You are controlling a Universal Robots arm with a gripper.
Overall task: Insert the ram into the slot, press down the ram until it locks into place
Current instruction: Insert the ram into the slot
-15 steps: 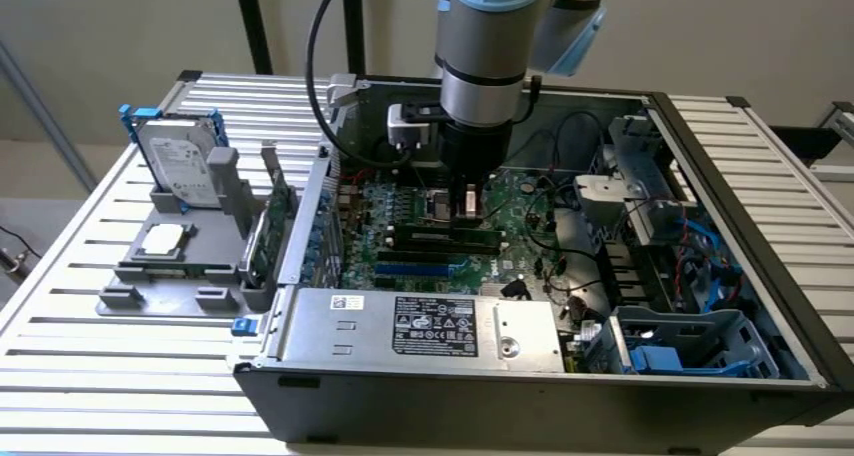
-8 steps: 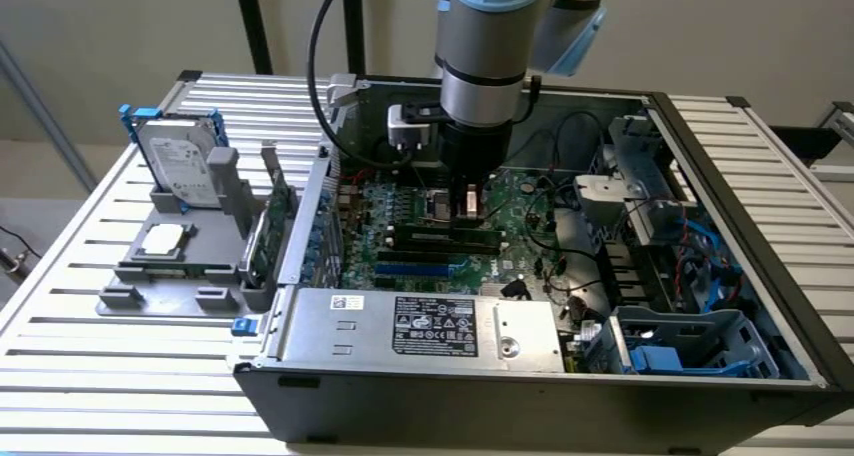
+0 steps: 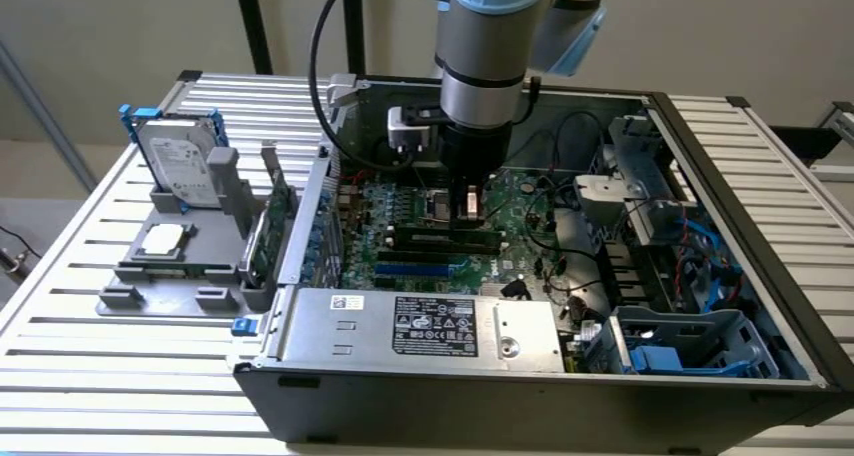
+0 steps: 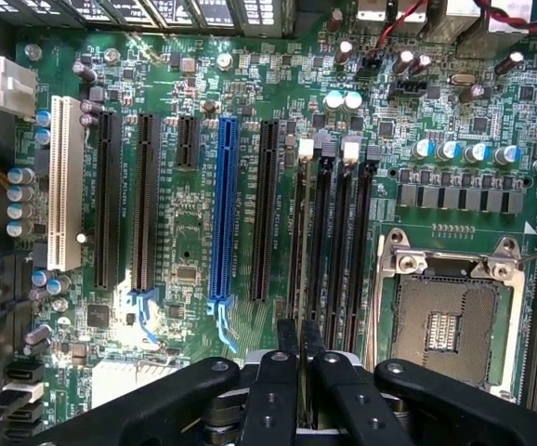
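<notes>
ARM SEATS MEMORY: The jaws, drawn almost together, appear clamped on one end of the ram [image 4: 301, 243], which stands on edge in the slot [image 4: 307, 149] directly ahead of them. Its long axis runs straight out from between the jaws, parallel to the neighbouring sockets [image 4: 343, 242]. Pressure at one end could tilt the stick, leaving the far clip unlatched or straining the motherboard [image 4: 185, 232].

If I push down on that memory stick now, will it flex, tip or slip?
Probably stiff along its edge: the memory stick is a thin flat board, clamped edge-on by the gripper. It may lean sideways, being so narrow above the socket. Being so thin, it is likely light, and fragile if forced crooked.
</notes>
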